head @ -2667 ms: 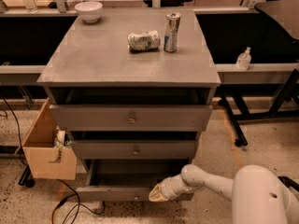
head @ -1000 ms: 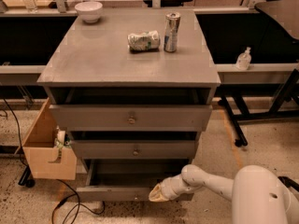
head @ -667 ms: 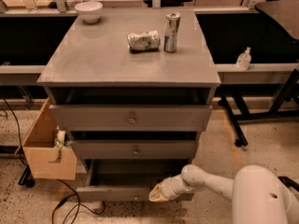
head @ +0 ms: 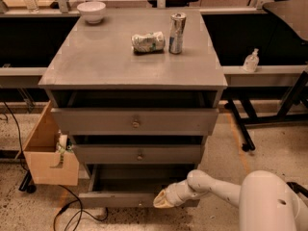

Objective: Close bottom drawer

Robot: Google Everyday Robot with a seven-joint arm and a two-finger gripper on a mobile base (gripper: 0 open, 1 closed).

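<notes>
Camera view: hand (head: pixel 165 200) against bottom drawer (head: pixel 114 199)

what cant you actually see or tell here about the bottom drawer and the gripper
All in the camera view:
- Bottom drawer tray: mostly in shadow under the middle drawer; any contents cannot be told.
- Its knob: visible only as a small light dot, just left of the gripper, which is low in front of the panel's right part.
- Whether the gripper touches the panel: cannot tell.
- Robot body: cut off by the right and bottom edges.
</notes>
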